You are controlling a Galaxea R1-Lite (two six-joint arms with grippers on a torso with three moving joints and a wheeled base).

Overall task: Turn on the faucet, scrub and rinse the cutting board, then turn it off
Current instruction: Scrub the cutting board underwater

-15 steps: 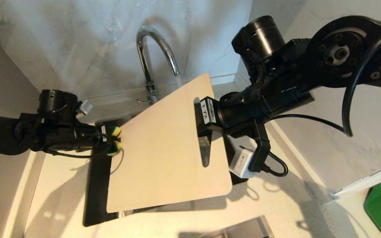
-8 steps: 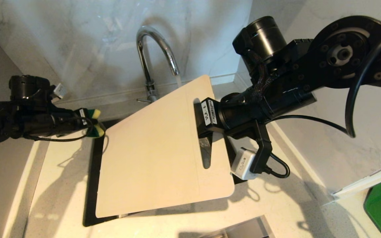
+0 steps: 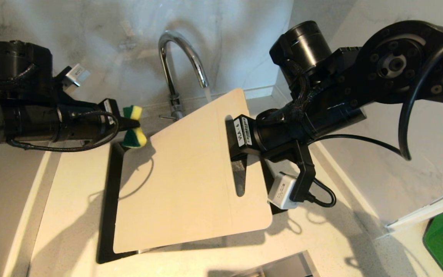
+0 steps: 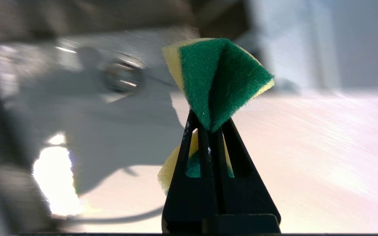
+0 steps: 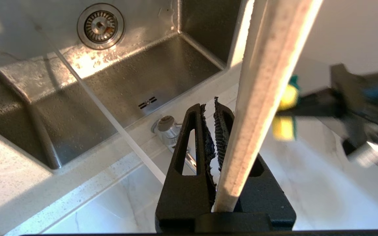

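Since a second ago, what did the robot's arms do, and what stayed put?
The left gripper, shut on the sponge, pulled away from the board's edge, then swung back higher up, near the board's upper left corner. The cutting board tilted a little. The right gripper kept hold of the board at its handle hole, and water kept running from the faucet.

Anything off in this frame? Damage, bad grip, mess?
Right gripper: the black pads look torn and ragged at the tips where it clamps the cutting board. Left gripper pinches the sponge into a fold, clear of the board. No spills.
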